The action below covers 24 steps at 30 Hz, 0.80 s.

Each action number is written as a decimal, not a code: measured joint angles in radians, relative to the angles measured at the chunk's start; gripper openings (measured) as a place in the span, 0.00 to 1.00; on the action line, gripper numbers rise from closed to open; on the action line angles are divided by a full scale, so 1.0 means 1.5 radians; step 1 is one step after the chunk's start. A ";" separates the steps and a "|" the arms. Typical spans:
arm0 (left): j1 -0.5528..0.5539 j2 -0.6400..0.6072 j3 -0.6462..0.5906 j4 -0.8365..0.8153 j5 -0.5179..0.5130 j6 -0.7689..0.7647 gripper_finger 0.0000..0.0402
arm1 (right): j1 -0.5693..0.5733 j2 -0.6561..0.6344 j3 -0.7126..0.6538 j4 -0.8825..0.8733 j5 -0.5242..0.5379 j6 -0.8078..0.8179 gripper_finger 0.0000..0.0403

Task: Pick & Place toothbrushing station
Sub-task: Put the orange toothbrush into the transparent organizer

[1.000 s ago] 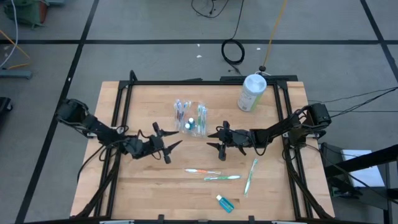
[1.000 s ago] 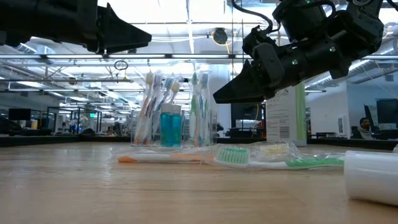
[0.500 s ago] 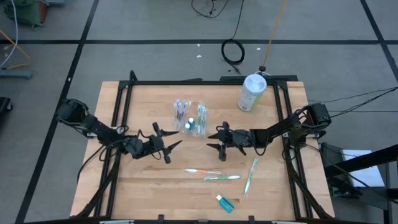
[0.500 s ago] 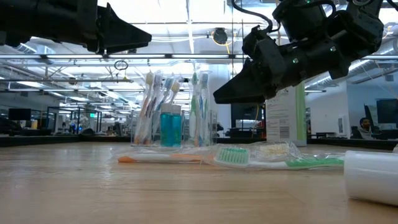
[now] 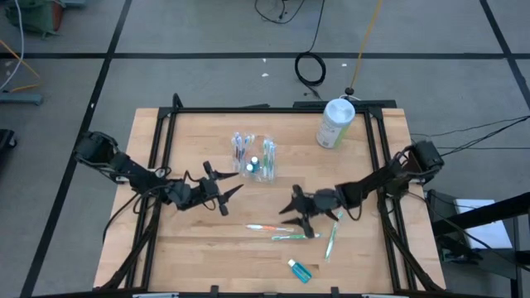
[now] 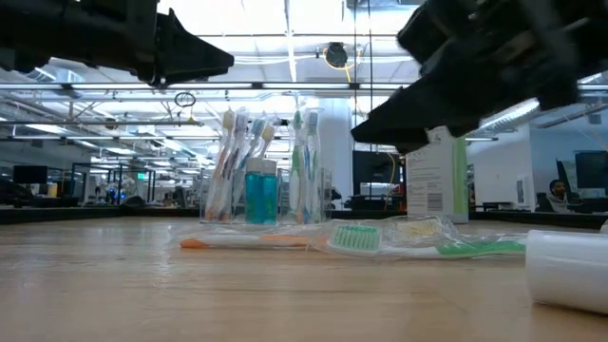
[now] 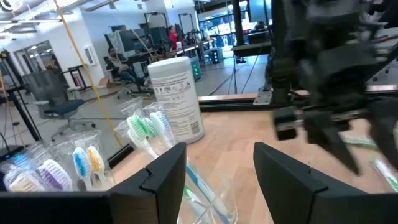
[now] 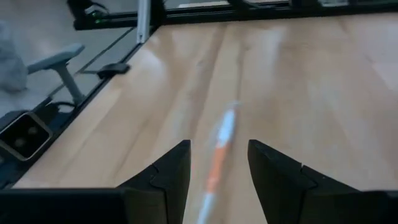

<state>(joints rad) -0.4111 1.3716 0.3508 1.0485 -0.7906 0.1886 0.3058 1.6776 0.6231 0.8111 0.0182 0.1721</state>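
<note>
Right claw [image 6: 380, 128] blurred; white tube [image 6: 568, 269] cut off at edge.

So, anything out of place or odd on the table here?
Nothing damaged or spilled. Three toothbrushes and a small blue tube lie loose on the wood instead of in the upright clear toothbrushing station.

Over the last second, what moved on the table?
The right gripper swung from beside the holder toward the table's near edge and now hangs open over the orange toothbrush, holding nothing. The left gripper, open and empty, the holder, the canister and the loose brushes stayed put.
</note>
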 joint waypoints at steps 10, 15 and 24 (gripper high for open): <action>0.009 0.000 0.000 0.000 0.000 -0.045 0.48 | 0.110 0.076 0.000 0.001 0.127 0.031 0.39; 0.010 0.000 0.000 0.000 0.000 -0.045 0.48 | 0.104 0.095 0.000 -0.024 0.126 0.102 0.39; 0.009 0.000 0.000 0.000 0.000 -0.045 0.48 | 0.100 0.095 0.000 -0.039 0.110 0.107 0.39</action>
<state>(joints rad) -0.3969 1.3720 0.3508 1.0483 -0.7906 0.1215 0.4556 1.8194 0.6235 0.7526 0.1833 0.3332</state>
